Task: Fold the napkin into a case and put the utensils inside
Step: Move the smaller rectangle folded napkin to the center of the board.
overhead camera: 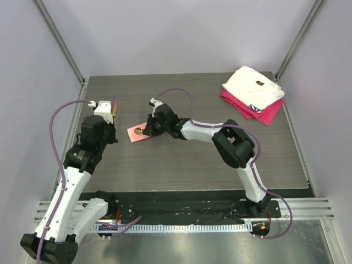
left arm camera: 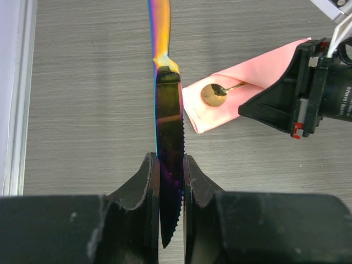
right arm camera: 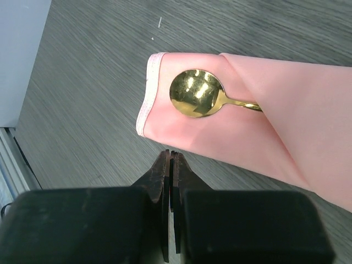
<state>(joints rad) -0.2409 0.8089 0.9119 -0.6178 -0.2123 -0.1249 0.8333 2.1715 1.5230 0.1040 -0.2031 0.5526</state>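
Top external view: the left arm reaches forward along the tabletop's (overhead camera: 192,165) left side, and the left tool (left arm camera: 170,159) grips one knife (left arm camera: 168,110) by its serrated blade. The right arm bends across to the centre; the right tool (right arm camera: 171,155) is pinched closed and empty, just beside one folded napkin (right arm camera: 231,143). One gold spoon (right arm camera: 195,93) lies tucked in it, bowl showing. Far right, one white cloth (overhead camera: 253,87) lies on one magenta cloth (overhead camera: 267,114)

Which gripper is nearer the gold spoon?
Right. The right gripper sits shut just beside the spoon at the edge of the napkin; the left gripper, holding the knife, stands farther off to the left.
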